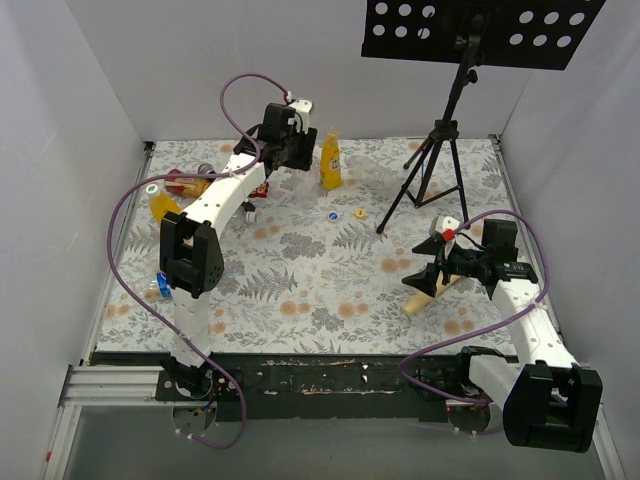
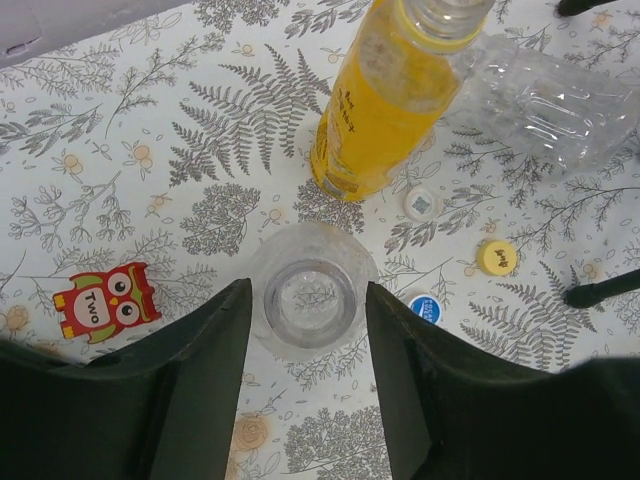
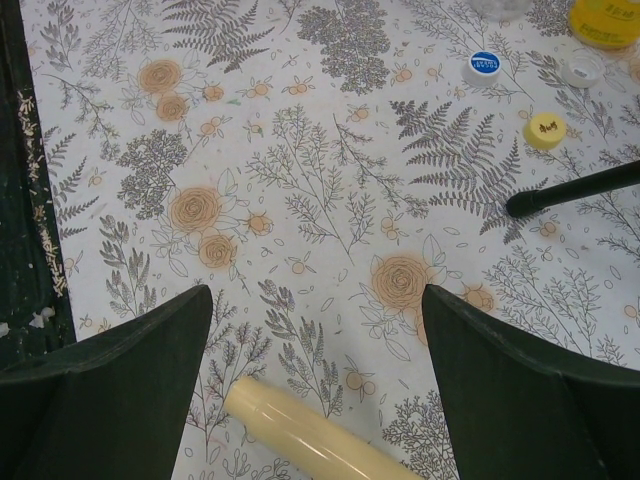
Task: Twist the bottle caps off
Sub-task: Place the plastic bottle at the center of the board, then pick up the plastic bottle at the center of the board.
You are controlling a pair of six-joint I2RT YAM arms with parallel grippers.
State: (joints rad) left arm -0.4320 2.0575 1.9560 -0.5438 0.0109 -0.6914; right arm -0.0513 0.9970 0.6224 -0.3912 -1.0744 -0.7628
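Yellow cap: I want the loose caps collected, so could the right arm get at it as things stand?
Probably yes. The yellow cap lies on open cloth ahead of the right gripper, whose fingers are open and empty. Only the stand leg crosses nearby, just short of the cap.

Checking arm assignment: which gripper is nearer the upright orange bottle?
Left. The left gripper hovers right beside the orange bottle, its fingers open over a clear bottle. The right gripper is far off, above the tan stick.
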